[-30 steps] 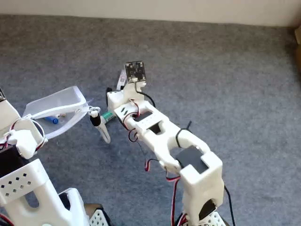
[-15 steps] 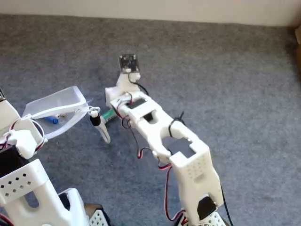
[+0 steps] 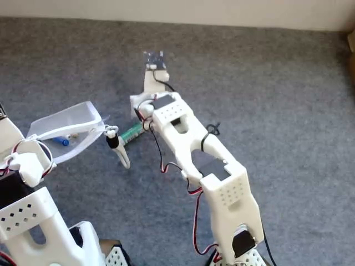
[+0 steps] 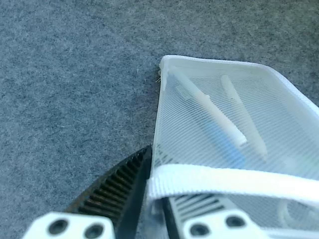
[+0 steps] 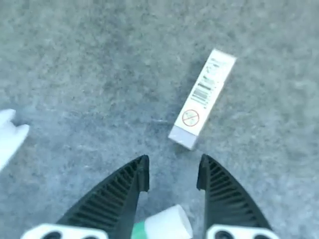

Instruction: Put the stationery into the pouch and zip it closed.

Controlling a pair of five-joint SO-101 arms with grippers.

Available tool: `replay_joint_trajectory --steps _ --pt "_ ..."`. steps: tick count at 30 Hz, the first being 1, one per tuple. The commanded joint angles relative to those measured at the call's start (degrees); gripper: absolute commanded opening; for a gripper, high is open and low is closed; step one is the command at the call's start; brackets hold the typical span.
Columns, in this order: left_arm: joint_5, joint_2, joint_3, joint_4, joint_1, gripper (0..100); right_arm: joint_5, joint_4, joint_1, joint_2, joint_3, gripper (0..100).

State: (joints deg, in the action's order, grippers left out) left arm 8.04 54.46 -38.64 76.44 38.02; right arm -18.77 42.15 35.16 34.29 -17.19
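Open grey carpet [image 3: 277, 83] far and right of both arms. At left, mesh pouch [image 4: 234, 129] held up, its banded edge pinched in the clenched left end effector [image 4: 155, 172]; pens [image 4: 209, 107] inside. At centre, right end effector [image 5: 173, 167] released, over a green-and-white stick [image 5: 162, 224]. Small white box [image 5: 203, 98] lying just beyond, apart.

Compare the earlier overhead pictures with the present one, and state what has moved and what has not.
The right arm reached farther forward, away from its base. The right claw is open, with a small white box just ahead of it. Nothing was taken hold of or let go. The left claw, shut on the pouch, and the green stick stayed put.
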Motion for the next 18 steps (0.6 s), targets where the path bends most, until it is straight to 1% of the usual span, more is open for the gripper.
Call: replay_joint_trajectory --steps 1,5,9,14,18 --pt "0.62 0.31 0.31 -1.23 0.92 0 -0.7 5.05 -0.75 -1.01 -9.98 15.9" --pt "0.62 0.31 0.22 -1.14 0.84 0 -0.7 5.85 -0.92 -0.57 -15.25 15.9" --pt "0.62 0.31 0.22 -0.97 0.84 0 -0.7 5.67 -1.19 -0.57 -17.01 15.9" --pt "0.62 0.31 0.22 -0.97 0.84 0 -0.7 -1.45 -2.95 -0.48 -16.75 15.9" --pt "0.62 0.31 0.22 -0.97 0.84 0 -1.32 -2.59 -3.38 -0.48 -16.92 15.9"
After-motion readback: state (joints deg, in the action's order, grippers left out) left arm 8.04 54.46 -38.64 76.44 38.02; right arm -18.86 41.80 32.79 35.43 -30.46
